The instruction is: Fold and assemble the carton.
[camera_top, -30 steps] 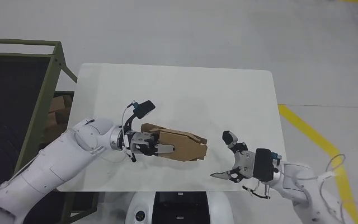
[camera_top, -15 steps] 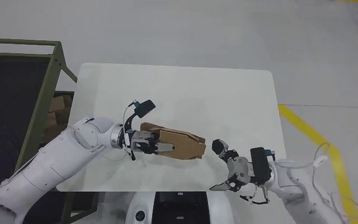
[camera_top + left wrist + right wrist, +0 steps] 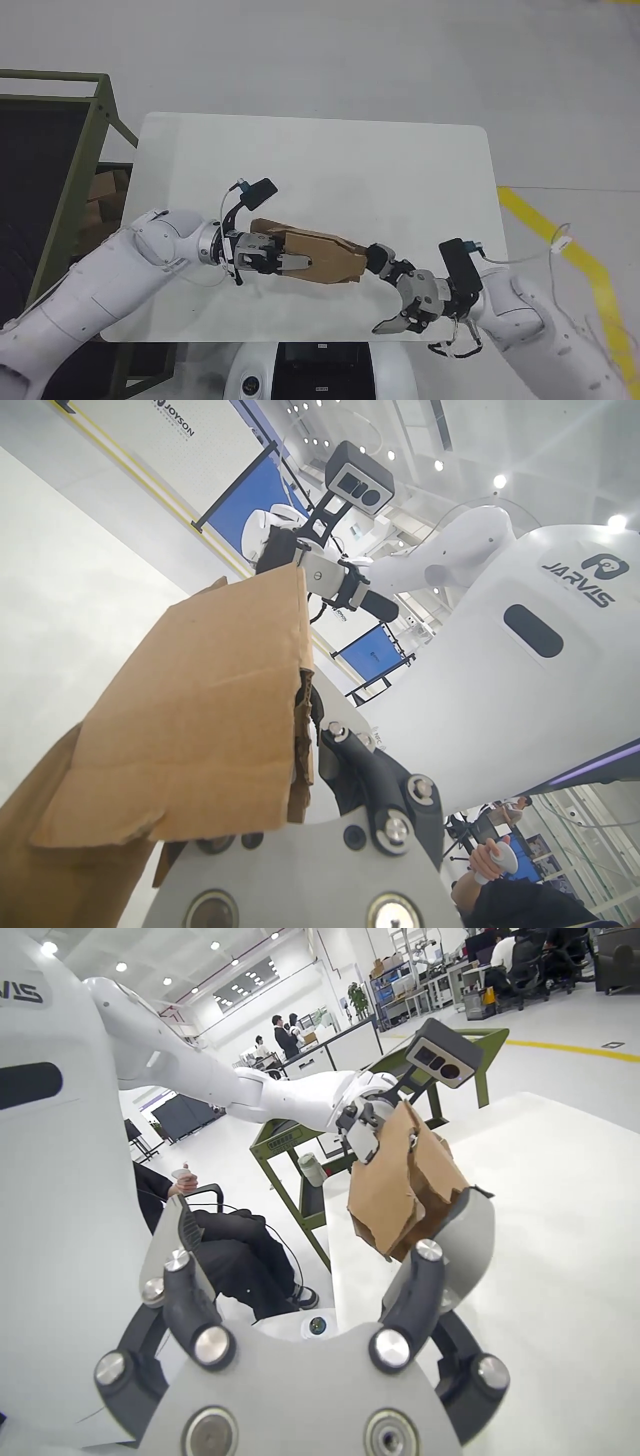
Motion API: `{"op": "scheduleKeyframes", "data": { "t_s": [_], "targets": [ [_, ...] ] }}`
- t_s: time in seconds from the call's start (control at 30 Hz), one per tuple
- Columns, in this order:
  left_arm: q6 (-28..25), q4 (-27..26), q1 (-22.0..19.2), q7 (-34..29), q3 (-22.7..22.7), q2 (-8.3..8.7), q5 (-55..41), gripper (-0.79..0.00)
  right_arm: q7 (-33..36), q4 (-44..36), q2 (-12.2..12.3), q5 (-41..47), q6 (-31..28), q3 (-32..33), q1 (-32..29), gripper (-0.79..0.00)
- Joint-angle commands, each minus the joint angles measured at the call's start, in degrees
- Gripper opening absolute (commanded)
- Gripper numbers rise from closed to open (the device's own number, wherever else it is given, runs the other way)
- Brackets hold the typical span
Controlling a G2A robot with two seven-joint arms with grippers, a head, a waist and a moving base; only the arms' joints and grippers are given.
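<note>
Since a second ago, the right gripper [image 3: 385,292] has been brought in from the table's [image 3: 400,170] near right corner to the carton's [image 3: 310,258] free end. The carton is held clamped by the left gripper [image 3: 290,263] over the table's middle. In the right wrist view, the right fingers [image 3: 467,1223] are seen spread wide, one laid against ragged flaps that cannot be made out from above.

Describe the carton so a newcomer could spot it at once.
Look at the white table, near its middle. There the left gripper clamps one end of the carton and the open right gripper sits at the other. It is the only brown cardboard over the table; other cardboard lies in the green cart beside it.
</note>
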Motion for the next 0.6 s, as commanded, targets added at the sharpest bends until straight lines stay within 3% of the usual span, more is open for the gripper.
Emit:
{"op": "scheduleKeyframes", "data": {
  "t_s": [0.0,0.57],
  "targets": [
    [-0.11,0.06,0.02,0.11,-0.08,-0.03,0.11,-0.785,1.83,0.03,0.34,2.21,0.00,-0.80,0.83,-0.025],
    [0.41,1.09,0.15,-0.40,-0.64,-0.89,1.43,-0.785,8.00,-5.28,2.33,9.94,0.00,-4.88,5.08,-0.009]
  ]
}}
